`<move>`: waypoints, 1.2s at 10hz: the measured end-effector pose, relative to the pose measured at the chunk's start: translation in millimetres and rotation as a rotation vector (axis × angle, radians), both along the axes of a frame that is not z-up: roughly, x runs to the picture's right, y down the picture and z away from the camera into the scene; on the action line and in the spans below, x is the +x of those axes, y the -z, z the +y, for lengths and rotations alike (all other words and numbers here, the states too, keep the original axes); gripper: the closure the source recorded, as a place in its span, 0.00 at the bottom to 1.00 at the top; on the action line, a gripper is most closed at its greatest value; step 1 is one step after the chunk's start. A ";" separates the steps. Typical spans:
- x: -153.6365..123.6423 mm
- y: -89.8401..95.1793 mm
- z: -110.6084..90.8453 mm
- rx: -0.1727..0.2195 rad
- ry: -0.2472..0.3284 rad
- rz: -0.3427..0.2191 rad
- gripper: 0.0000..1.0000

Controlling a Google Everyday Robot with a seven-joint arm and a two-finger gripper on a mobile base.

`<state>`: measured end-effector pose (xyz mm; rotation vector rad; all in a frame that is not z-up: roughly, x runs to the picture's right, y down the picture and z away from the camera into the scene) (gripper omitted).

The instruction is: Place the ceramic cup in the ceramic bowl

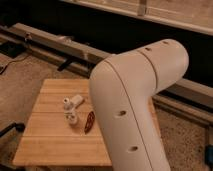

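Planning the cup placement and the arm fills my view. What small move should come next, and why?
Probably swing the arm aside: it hides the right of the wooden table, and the gripper, cup and bowl are not visible; only two small white objects and a reddish item show.
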<state>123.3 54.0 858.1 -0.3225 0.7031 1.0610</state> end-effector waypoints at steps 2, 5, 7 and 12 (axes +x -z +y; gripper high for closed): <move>0.1 0.9 5.6 -0.026 0.017 -0.011 0.33; -1.1 2.6 10.6 -0.050 0.025 -0.026 0.33; -1.6 4.7 10.9 -0.054 0.027 -0.030 0.33; -2.3 35.0 -15.5 -0.003 -0.030 -0.099 0.33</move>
